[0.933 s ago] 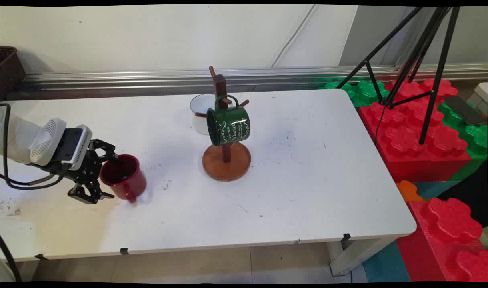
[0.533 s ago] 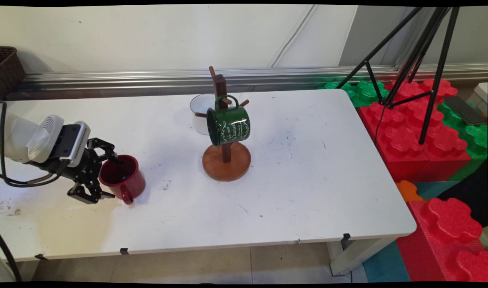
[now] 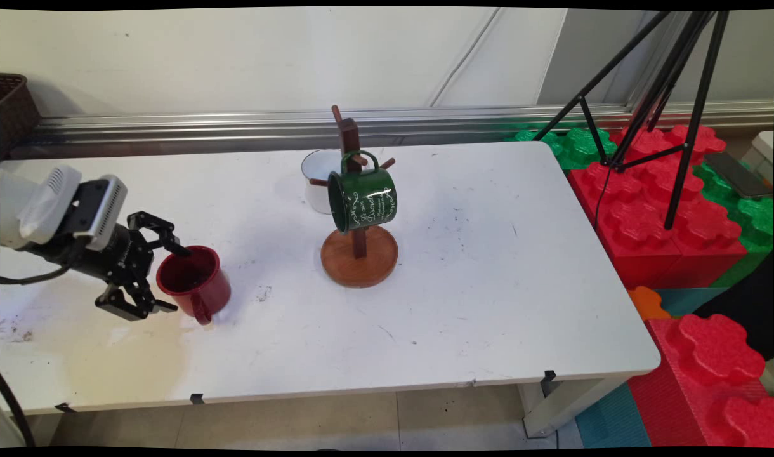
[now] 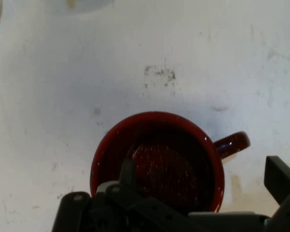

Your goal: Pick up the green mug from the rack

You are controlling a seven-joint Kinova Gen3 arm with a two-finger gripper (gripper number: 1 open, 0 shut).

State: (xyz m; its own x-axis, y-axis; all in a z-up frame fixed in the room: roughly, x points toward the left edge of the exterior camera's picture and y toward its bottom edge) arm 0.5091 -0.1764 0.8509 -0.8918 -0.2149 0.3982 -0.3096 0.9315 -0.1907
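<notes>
Item: red enamel mug [image 3: 194, 283], upright on the white table [image 3: 488, 304], well to the left of the wooden mug tree [image 3: 358, 209], its handle turned toward the table's near edge. You have the black gripper [image 3: 165, 279] at the mug's left side, released and spread: one finger [image 3: 171, 246] reaches over the far rim, and in the hand view it sits inside the bowl, while the other finger [image 3: 152, 307] lies outside, near the handle, so the mug's wall is not clamped. Item: green enamel mug [image 3: 362, 198], white lettering, hanging by its handle on a peg of the tree. Item: white mug [image 3: 316, 178], just behind the tree's post. Handling note, as a judgement: if you mean to grip the red mug, close on the wall squarely, clear of the handle, and keep the pinch low enough on the rim that it does not tip; enamel is likely slick, so close slowly.
</notes>
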